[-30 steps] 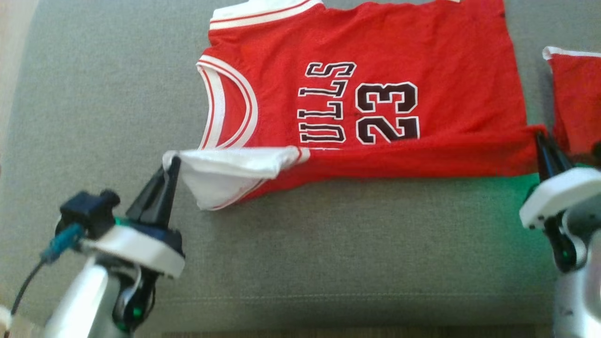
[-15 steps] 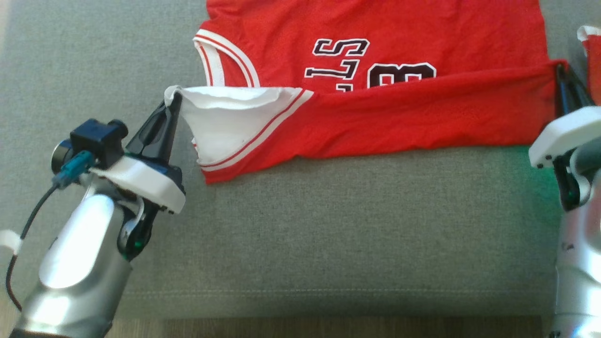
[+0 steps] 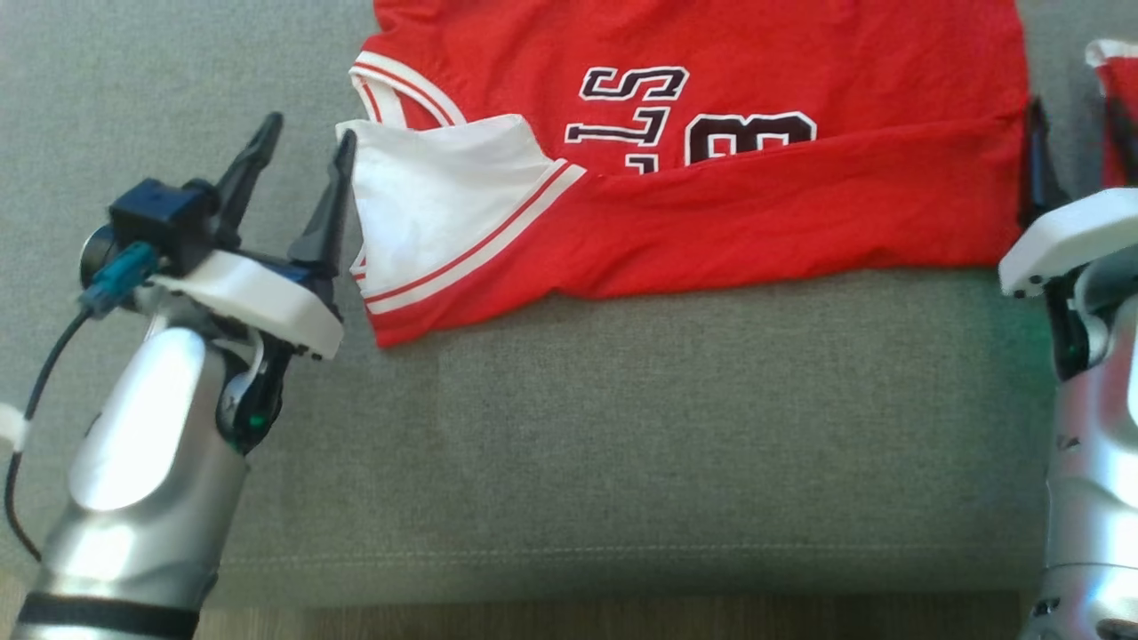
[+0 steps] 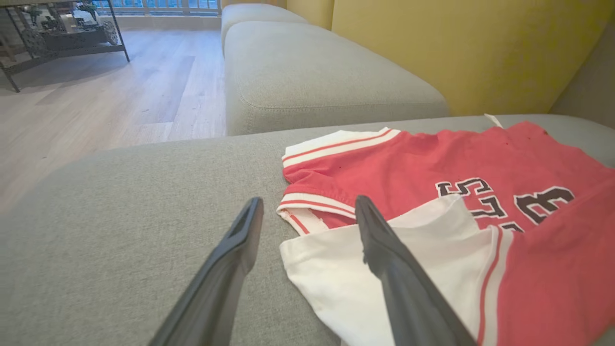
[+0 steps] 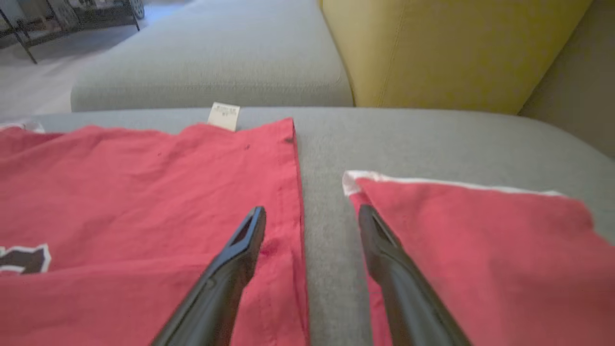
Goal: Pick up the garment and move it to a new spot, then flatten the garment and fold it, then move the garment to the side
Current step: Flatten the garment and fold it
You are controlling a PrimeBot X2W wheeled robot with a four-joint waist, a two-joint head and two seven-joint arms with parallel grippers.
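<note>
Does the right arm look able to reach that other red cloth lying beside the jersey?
Probably yes. On the right arm, the jaws stand open over the strip of grey cushion between the jersey and the red cloth, one finger above the cloth's edge; nothing lies in the way.

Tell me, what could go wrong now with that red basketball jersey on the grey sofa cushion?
The open left gripper has a finger right at the white turned-over flap of the red basketball jersey; pulling away could snag it and undo the fold. The open right gripper straddles the jersey's edge and a second red cloth, so it might drag either.
</note>
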